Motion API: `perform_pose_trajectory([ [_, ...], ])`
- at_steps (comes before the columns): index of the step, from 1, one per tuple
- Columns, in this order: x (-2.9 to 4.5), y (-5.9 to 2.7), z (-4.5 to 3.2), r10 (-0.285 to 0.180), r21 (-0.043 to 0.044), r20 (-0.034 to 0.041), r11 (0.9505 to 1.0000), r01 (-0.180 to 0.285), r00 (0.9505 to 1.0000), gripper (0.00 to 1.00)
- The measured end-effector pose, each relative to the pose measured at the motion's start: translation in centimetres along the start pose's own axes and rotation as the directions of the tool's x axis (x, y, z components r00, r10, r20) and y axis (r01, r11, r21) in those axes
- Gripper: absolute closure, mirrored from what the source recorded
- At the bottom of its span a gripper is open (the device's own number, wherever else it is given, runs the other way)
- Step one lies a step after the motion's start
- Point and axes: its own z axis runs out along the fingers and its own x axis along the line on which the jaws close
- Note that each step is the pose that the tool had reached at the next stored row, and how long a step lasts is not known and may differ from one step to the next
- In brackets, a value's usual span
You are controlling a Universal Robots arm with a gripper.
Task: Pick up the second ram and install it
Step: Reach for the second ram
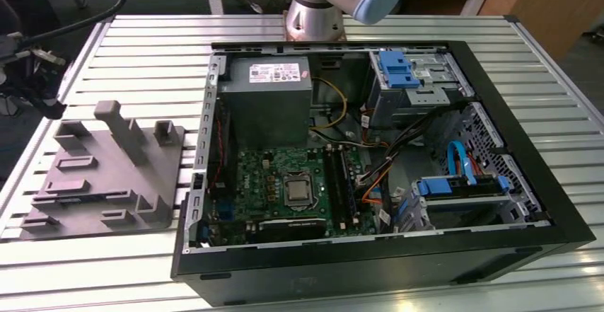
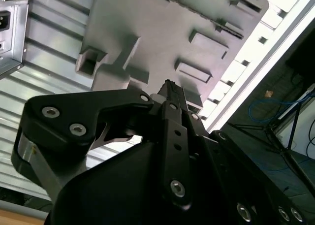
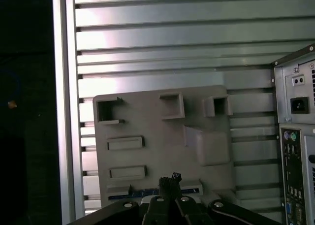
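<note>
Gripper (image 3: 170, 181) over fixture plate (image 3: 162, 121), second ram (image 3: 139, 195) in its slot

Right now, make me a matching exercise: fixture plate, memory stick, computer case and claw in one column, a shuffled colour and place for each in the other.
Column one:
1 fixture plate
2 second ram
3 computer case
4 claw

Column two:
A black, lid off, motherboard showing inside
B dark blue, sitting in the plate near the claw
C black, over the plate
D grey, on the slatted table beside the case

Pairs: 1-D, 2-B, 3-A, 4-C
</note>
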Motion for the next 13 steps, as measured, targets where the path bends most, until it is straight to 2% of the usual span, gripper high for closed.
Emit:
perform_pose_trajectory([
  [4,0.27,-1.26,0.67,0.000,0.0002,-0.0002,1.0000,0.000,1.0000,0.90],
  [10,0.09,-3.89,1.66,0.000,0.0002,-0.0014,1.0000,0.000,1.0000,0.90],
  [13,0.04,-4.31,2.20,0.000,0.0000,-0.0012,1.0000,0.000,1.0000,0.90],
])
